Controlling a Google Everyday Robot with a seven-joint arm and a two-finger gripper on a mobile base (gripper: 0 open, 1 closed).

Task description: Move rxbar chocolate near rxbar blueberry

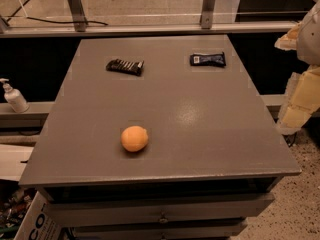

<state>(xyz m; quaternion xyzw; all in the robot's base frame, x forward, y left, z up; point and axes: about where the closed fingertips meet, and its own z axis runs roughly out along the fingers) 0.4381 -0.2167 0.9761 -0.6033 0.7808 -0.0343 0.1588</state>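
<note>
The rxbar chocolate, a dark brown-black bar with pale stripes, lies at the far left of the grey table top. The rxbar blueberry, a dark navy bar with a white label patch at its left end, lies at the far right, about a third of the table's width from the chocolate bar. My arm and gripper hang at the right edge of the view, beyond the table's right side, away from both bars and holding nothing that I can see.
An orange sits on the table's near left half. A white pump bottle stands on a ledge to the left. A railing runs behind the table. Drawers are below the front edge.
</note>
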